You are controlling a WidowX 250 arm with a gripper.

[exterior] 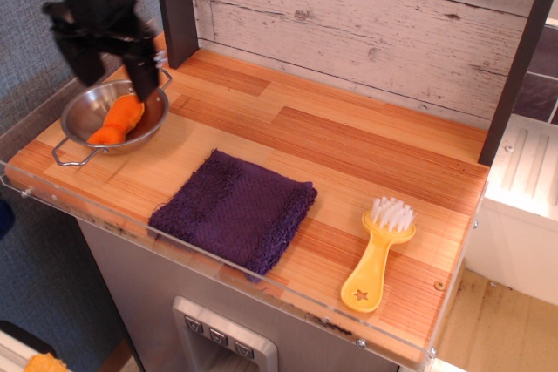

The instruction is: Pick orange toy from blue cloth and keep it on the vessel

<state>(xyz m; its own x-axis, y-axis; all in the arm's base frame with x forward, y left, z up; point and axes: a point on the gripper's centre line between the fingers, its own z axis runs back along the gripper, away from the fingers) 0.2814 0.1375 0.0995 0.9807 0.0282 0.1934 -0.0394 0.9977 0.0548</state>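
Wooden counter (pixel 349 141) backed by whitewashed plank wall (pixel 375 15).

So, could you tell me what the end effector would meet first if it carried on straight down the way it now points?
Probably the orange toy lying in the vessel, or the vessel's rear rim beside it. The open end effector hangs just above them, fingers pointing down; depth from this single view is uncertain.

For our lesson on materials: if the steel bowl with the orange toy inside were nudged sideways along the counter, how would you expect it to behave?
The steel bowl looks thin and shiny, so it is probably light and would likely slide on the smooth wooden counter. Its rounded underside suggests it might rock or tip. The orange toy leans against one wall, so it may shift inside.
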